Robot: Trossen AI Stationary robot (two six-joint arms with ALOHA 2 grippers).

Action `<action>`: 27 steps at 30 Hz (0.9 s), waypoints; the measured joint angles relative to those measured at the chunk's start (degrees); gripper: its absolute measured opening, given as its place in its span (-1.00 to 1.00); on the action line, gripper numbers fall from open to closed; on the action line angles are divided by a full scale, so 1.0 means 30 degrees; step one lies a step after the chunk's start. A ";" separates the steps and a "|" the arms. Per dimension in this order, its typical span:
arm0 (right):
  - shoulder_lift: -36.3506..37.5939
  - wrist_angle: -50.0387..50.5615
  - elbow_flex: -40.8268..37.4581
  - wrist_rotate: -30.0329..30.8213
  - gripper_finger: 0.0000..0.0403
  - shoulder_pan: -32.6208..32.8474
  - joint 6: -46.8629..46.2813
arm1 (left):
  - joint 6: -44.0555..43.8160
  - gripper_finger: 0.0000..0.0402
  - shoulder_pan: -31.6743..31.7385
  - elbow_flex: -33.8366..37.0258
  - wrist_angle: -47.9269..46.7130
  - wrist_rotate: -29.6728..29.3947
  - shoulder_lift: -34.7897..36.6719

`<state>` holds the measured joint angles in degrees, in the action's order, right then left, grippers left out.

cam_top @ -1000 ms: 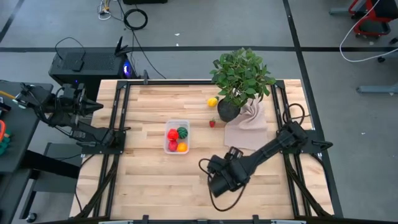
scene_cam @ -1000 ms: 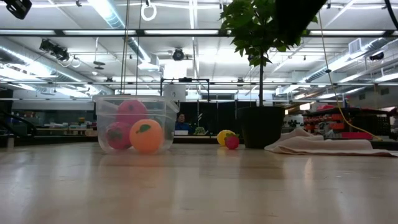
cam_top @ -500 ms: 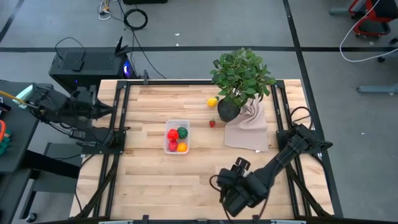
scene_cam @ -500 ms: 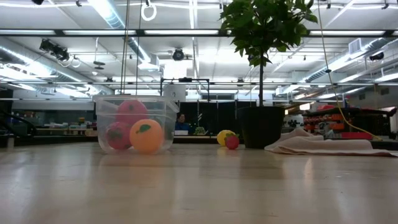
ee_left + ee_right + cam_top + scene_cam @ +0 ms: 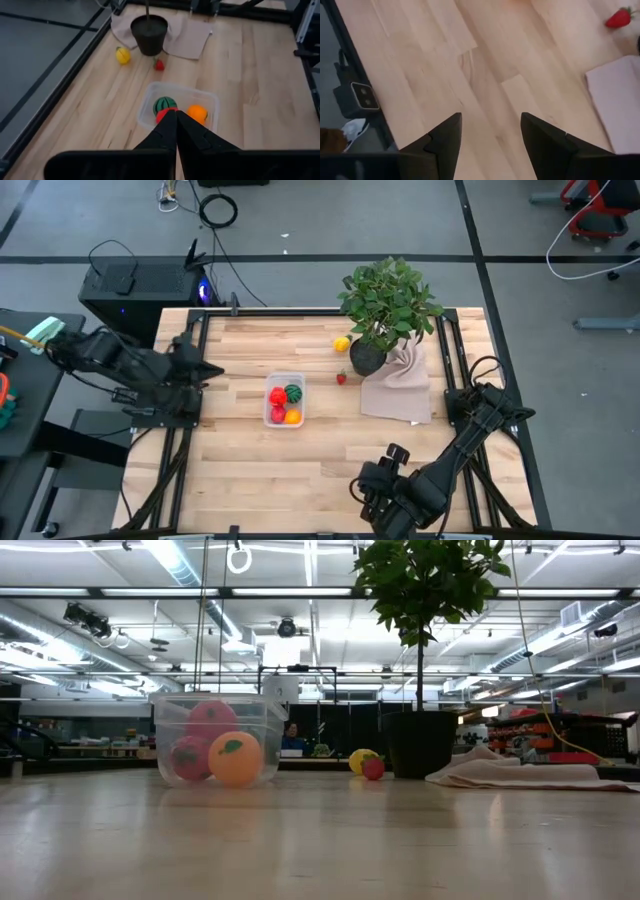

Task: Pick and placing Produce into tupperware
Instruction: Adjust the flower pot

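The clear tupperware stands mid-table with a red, a green and an orange piece of produce inside; it also shows in the left wrist view and the low view. A yellow piece and a small strawberry lie on the wood near the plant pot. My left gripper hovers shut over the table's left edge, pointing toward the tupperware. My right gripper hangs open above bare wood near the front edge.
A potted plant stands at the far right of the table, on a beige cloth that spreads toward the near side. Black frame rails run along the left and right edges. Bare wood lies between the tupperware and the front edge.
My left gripper has swung from beyond the table's left edge toward the right, and now reaches over that edge toward the tupperware. My right gripper has drawn back toward the table's near edge and a little to the right. The produce and the tupperware have stayed put.
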<state>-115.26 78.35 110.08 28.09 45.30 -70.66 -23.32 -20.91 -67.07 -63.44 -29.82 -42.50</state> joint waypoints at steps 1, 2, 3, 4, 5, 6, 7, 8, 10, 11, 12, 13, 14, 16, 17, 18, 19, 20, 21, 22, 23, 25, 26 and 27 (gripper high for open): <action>-0.0003 -0.0134 0.0000 -0.0172 0.05 -0.0006 -0.0019 | -0.0035 -0.93 0.0000 0.0000 0.0023 0.0006 -0.0172; -0.0002 -0.0335 0.0000 -0.0249 0.05 -0.0007 -0.0015 | -0.0032 -0.92 0.0000 0.0007 0.0051 0.0011 -0.0311; 0.0000 -0.0501 0.0000 -0.0273 0.05 -0.0007 0.0002 | -0.0019 -0.90 0.0000 0.0007 0.0186 0.0000 -0.0424; 0.0000 -0.0682 0.0000 -0.0308 0.06 -0.0025 -0.0009 | -0.0016 -0.90 0.0000 0.0007 0.0353 -0.0042 -0.0588; 0.0000 -0.0921 0.0000 -0.0362 0.06 -0.0091 -0.0037 | -0.0026 -0.89 0.0000 0.0007 0.0452 -0.0134 -0.0647; 0.0000 -0.1069 0.0000 -0.0566 0.06 -0.0168 -0.0101 | -0.0039 -0.88 0.0000 0.0007 0.0489 -0.0273 -0.0791; 0.0000 -0.1073 0.0000 -0.0781 0.06 -0.0257 -0.0115 | -0.0042 -0.88 0.0000 0.0007 0.0599 -0.0346 -0.0923; -0.0007 -0.1045 0.0000 -0.0799 0.05 -0.0333 -0.0108 | -0.0045 -0.89 0.0000 0.0007 0.0729 -0.0405 -0.1014; 0.0000 -0.1052 0.0000 -0.0357 0.02 -0.0401 0.0017 | -0.0150 -0.91 0.0000 0.0007 0.0734 -0.0478 -0.1236; 0.0000 -0.1064 0.0000 0.0113 0.00 -0.0442 0.0063 | -0.0157 -0.92 0.0008 0.0007 0.0734 -0.0533 -0.1301; 0.0000 -0.1085 0.0000 0.0642 -0.02 -0.0434 0.0139 | -0.0118 -0.94 0.0036 0.0007 0.0728 -0.0641 -0.1396; 0.0000 -0.1224 0.0000 0.1129 -0.05 -0.0413 0.0408 | -0.0059 -0.96 0.0036 0.0007 0.0734 -0.0720 -0.1469; 0.0000 -0.1602 0.0000 0.1561 -0.07 -0.0329 0.0979 | 0.0047 -0.97 0.0043 0.0007 0.0728 -0.0826 -0.1503; 0.0000 -0.2493 0.0001 0.2312 -0.11 -0.0122 0.2039 | 0.0302 -0.97 0.0041 0.0007 0.0727 -0.0981 -0.1547; 0.0000 -0.2758 0.0007 0.2721 -0.13 0.0020 0.2209 | 0.0396 -0.97 0.0042 0.0007 0.0726 -0.1173 -0.1573; 0.0000 -0.2814 0.0007 0.3032 -0.15 0.0110 0.2132 | 0.0470 -0.97 0.0037 0.0007 0.0720 -0.1396 -0.1576; 0.0000 -0.2752 0.0007 0.3282 -0.17 0.0158 0.1883 | 0.0483 -0.95 0.0044 0.0007 0.0713 -0.1562 -0.1589; 0.0000 -0.2699 0.0007 0.3399 -0.18 0.0159 0.1617 | 0.0483 -0.93 0.0043 0.0007 0.0713 -0.1609 -0.1589; 0.0000 -0.2694 0.0007 0.3518 -0.20 0.0157 0.1515 | 0.0488 -0.90 0.0039 0.0007 0.0713 -0.1646 -0.1582; -0.0005 -0.2698 0.0007 0.3626 -0.22 0.0138 0.1495 | 0.0527 -0.88 0.0044 0.0007 0.0708 -0.1652 -0.1578; -0.0007 -0.2691 0.0007 0.3655 -0.23 0.0104 0.1490 | 0.0577 -0.86 0.0044 0.0007 0.0701 -0.1655 -0.1578; -0.0007 -0.2694 0.0007 0.3395 -0.25 -0.0074 0.1420 | 0.0636 -0.84 0.0036 0.0007 0.0703 -0.1655 -0.1589; -0.0007 -0.2687 0.0007 0.3006 -0.26 -0.0190 0.1382 | 0.0666 -0.84 0.0041 0.0007 0.0698 -0.1658 -0.1587; -0.0007 -0.2640 0.0007 0.2519 -0.27 -0.0317 0.1290 | 0.0709 -0.84 0.0037 0.0007 0.0705 -0.1692 -0.1582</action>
<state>-115.28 70.44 110.10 35.64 44.35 -66.79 -21.19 -20.79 -67.05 -61.32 -34.90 -47.24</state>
